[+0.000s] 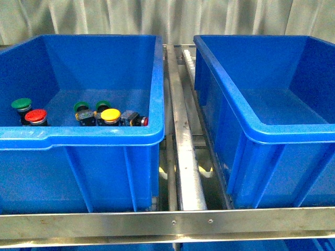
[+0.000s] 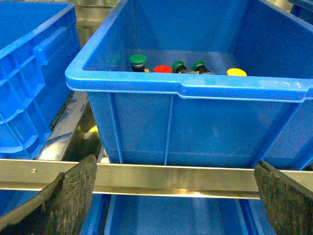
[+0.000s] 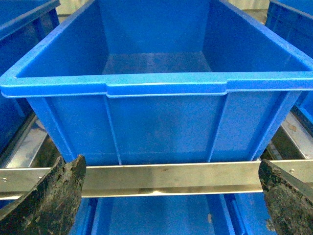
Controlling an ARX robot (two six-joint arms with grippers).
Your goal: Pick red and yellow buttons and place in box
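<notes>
Red button (image 1: 35, 115) and yellow button (image 1: 110, 115) sit among green buttons (image 1: 21, 104) by the front wall of the left crate (image 1: 78, 137). The box (image 1: 293, 133) is empty, so both picks remain. The left claw (image 2: 174, 161) and right claw (image 3: 171, 160) gape wide, holding nothing.

Your anchor is the stepped-rim crate (image 1: 104, 137), blue with a ribbed front wall. Inside it, the lone green button (image 1: 21, 104) stands by its left wall. The second green button (image 1: 80, 107) and third green button (image 1: 102, 105) sit side by side near the middle of its floor. A metal rail (image 1: 183, 136) runs along the crate's right side. A steel crossbar (image 1: 172, 222) passes in front of it, low. A pale curtain (image 1: 172, 18) hangs behind it. A ribbed blue neighbour crate (image 2: 29, 73) stands beside it with a gap between. A lower blue tray (image 2: 171, 215) shows under the crossbar.
</notes>
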